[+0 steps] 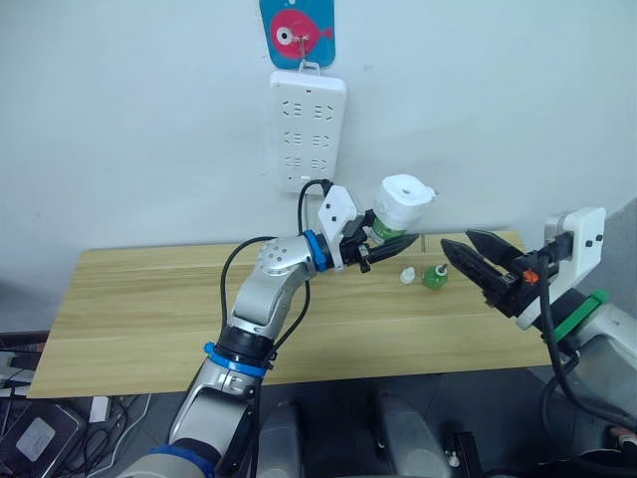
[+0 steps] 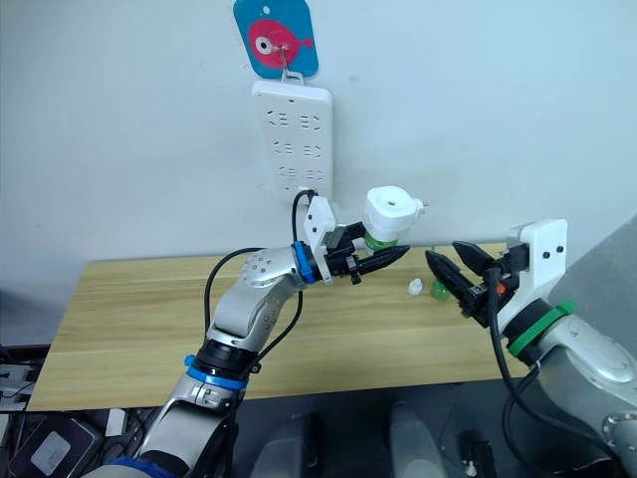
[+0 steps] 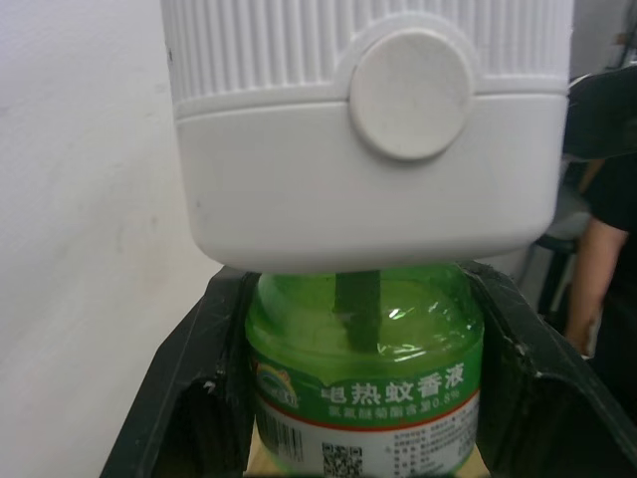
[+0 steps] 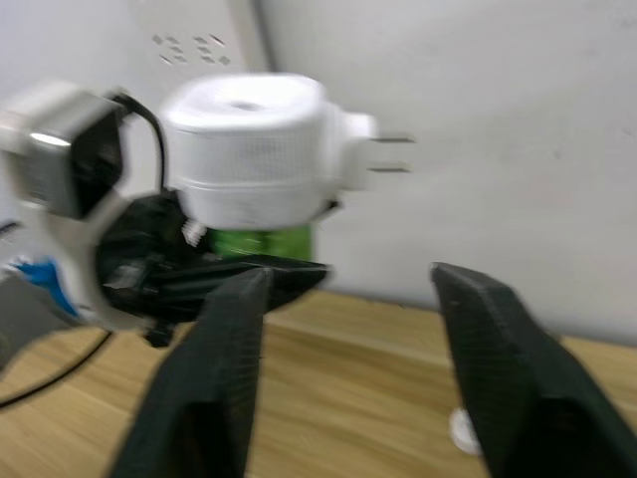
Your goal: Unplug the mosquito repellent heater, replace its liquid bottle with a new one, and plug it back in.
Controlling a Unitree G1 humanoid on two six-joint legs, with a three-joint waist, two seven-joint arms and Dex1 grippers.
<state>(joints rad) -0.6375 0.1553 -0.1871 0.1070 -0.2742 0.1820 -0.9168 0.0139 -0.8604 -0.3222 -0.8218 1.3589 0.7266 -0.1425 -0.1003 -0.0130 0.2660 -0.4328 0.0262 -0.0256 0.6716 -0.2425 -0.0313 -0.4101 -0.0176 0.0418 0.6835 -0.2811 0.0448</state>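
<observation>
The white mosquito repellent heater (image 1: 403, 199) is unplugged and held in the air below the power strip, its two prongs pointing right. Its liquid bottle (image 3: 363, 339), green with a dark wick, sits in the heater's underside. My left gripper (image 1: 393, 242) is shut on that bottle, one black finger on each side. The new one (image 1: 435, 276), a small green bottle, stands on the table at the back right with a tiny white cap (image 1: 407, 276) lying beside it. My right gripper (image 1: 458, 241) hangs open just right of the heater and above the table bottle, holding nothing.
A long white power strip (image 1: 308, 129) hangs on the wall under a blue hook plate with a red fish (image 1: 299, 32). The wooden table (image 1: 149, 309) stretches left and forward from the arms. The wall runs along its far edge.
</observation>
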